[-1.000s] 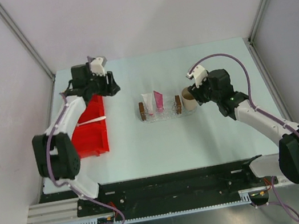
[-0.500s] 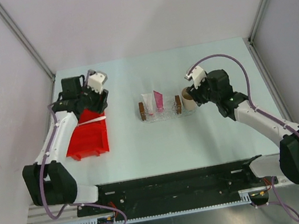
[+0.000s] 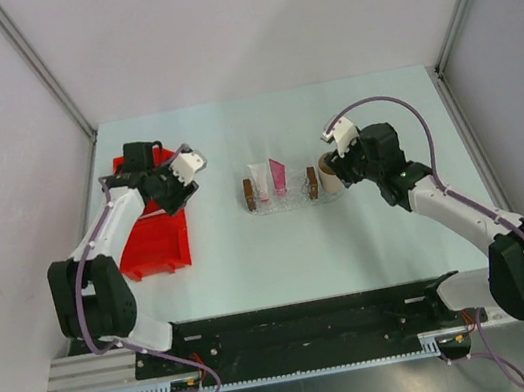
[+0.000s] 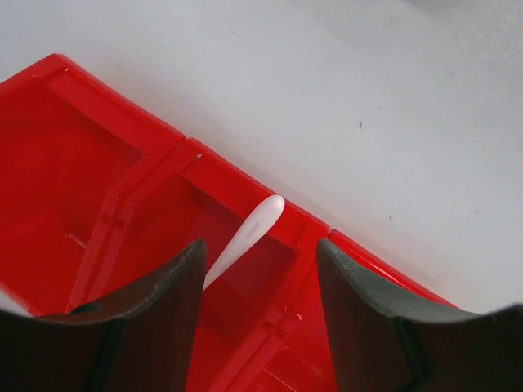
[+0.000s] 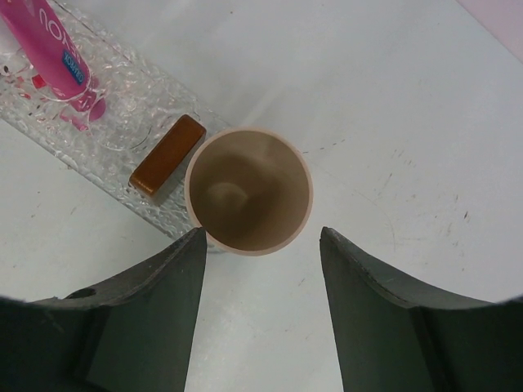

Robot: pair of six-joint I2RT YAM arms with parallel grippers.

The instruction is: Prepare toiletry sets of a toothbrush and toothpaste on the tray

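Left gripper (image 4: 260,249): fingers apart, clamped on nothing, straddling the thin white plastic toothbrush (image 4: 248,235). It lies slanted in a compartment of the red divided plastic bin (image 4: 98,147) at frame centre, its rounded end reaching the bin wall. Judged light, stiff, slick and narrow. Take hold mid-handle, across the shaft, closing almost fully.

Right gripper (image 5: 261,237): fingers apart, empty, flanking the tan paper cup (image 5: 249,188) without visible contact. At upper left, the clear shallow plastic tray (image 5: 122,122) carries the magenta-pink squeeze tube (image 5: 53,45).

The left gripper (image 4: 260,245) points steeply down and the right gripper (image 5: 263,233) more sideways than down, jaws apart, apparently gripping nothing.
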